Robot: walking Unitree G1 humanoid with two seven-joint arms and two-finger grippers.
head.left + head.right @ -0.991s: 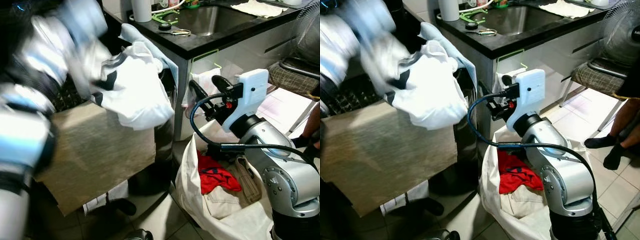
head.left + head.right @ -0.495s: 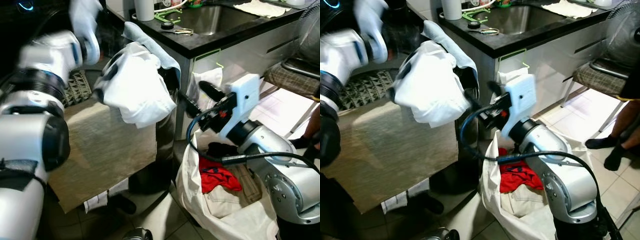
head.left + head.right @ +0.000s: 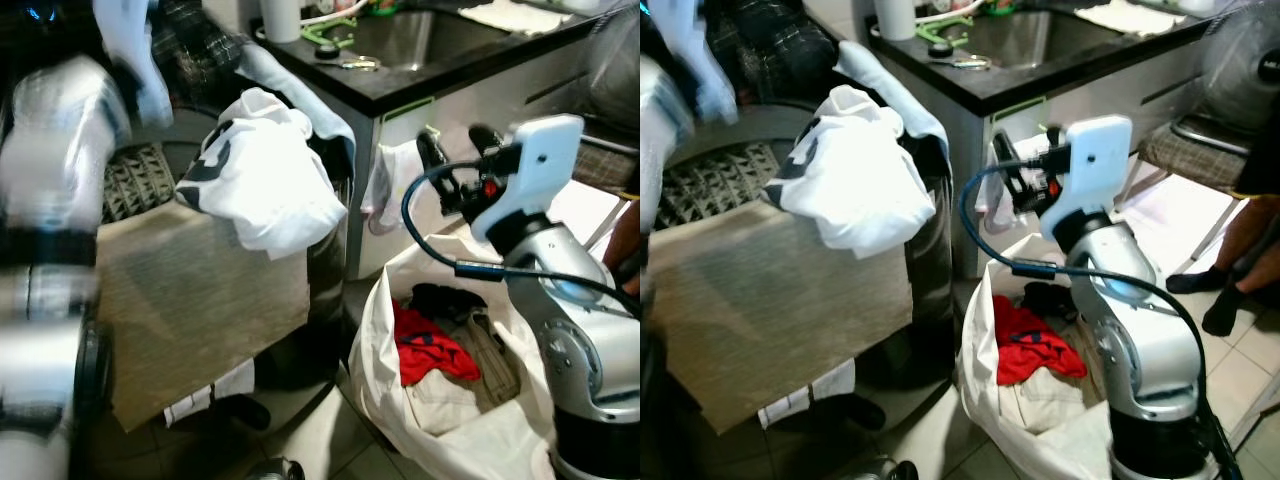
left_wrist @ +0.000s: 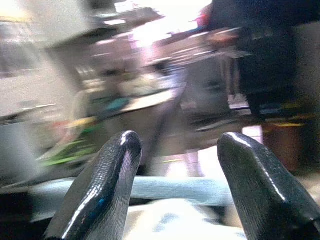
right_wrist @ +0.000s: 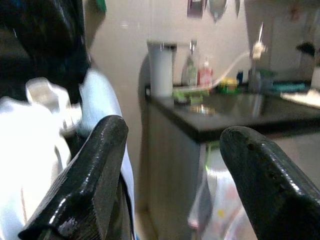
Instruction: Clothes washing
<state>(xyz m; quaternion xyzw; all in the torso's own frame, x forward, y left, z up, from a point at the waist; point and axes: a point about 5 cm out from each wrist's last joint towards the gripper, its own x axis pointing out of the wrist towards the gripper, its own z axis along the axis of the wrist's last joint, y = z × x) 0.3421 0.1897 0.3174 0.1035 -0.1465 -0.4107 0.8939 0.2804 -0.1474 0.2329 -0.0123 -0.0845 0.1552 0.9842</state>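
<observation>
With both the left pincer (image 4: 175,190) and right pincer (image 3: 458,152) open and empty, we hold the right one raised above the laundry bag (image 3: 385,370).

white garment (image 3: 262,185) draped on machine edge | right gripper (image 3: 452,150) open above bag (image 3: 395,400)

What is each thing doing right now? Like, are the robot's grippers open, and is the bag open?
left gripper: open, holding nothing.
right gripper: open, holding nothing, raised above the laundry bag.
white shirt: crumpled, draped over the edge of the tan board.
laundry bag: open, clothes inside.
red garment: crumpled, on top inside the bag.
tan board: tilted.
</observation>
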